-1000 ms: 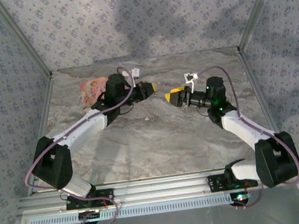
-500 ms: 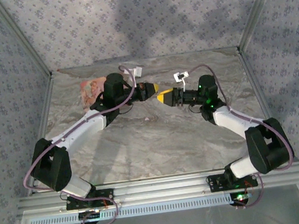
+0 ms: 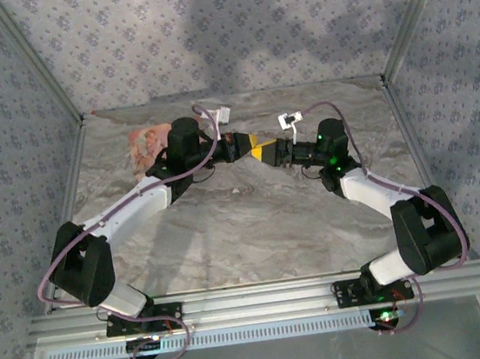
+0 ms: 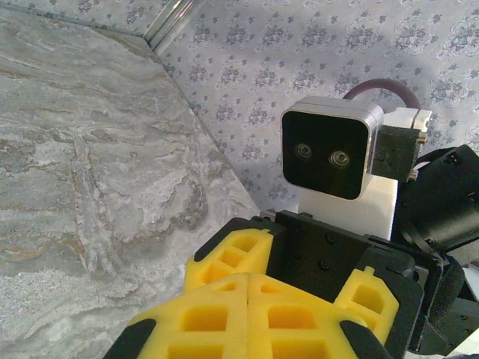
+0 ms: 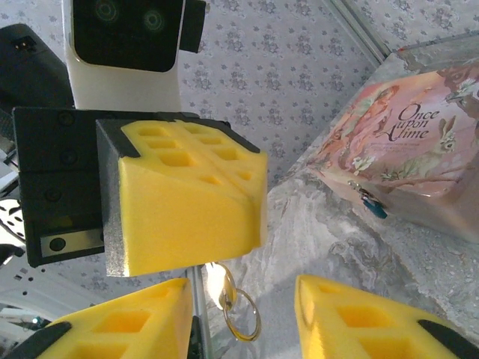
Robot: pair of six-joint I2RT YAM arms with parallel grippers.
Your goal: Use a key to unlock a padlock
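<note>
Since 1 second back, the right claw (image 3: 268,152) has edged in from close by to meet the left claw (image 3: 247,146) tip to tip above the marbled worktop (image 3: 254,221). Its 2 wedge-shaped yellow foam pads (image 5: 352,321) stand spread, straddling the other's tip, probably to take over the key (image 5: 224,288). That left claw is clamped on the small metal key, a thin wire ring (image 5: 243,315) dangling beneath. Further off, the tiny blue padlock (image 5: 372,205) sits against the glossy pink box (image 5: 408,157), rear-left.
</note>
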